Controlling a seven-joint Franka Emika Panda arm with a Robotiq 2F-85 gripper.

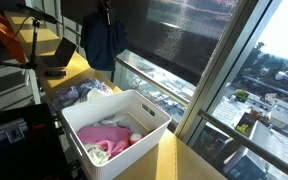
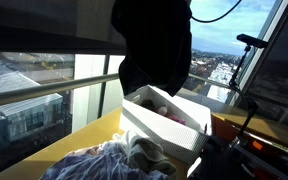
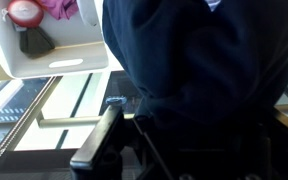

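Note:
A dark navy garment [image 1: 103, 42] hangs in the air above the yellow table, with my gripper [image 1: 105, 8] shut on its top. In an exterior view the garment [image 2: 155, 48] dangles over the far end of a white bin [image 2: 167, 128]. The wrist view is mostly filled by the garment [image 3: 206, 62], bunched between the jaws of my gripper [image 3: 184, 140]. One finger [image 3: 98, 148] shows at the left; the other is hidden by cloth. The white bin [image 1: 144, 108] lies below and to one side, holding a pink cloth [image 1: 106, 133] and other clothes.
A pile of light clothes [image 1: 84, 93] lies on the table beside the bin, also visible as the pile [image 2: 114, 160]. A window railing [image 2: 44, 92] runs along the table's edge. Dark equipment and stands [image 1: 44, 50] crowd the far end. The bin's rim [image 3: 46, 68] shows in the wrist view.

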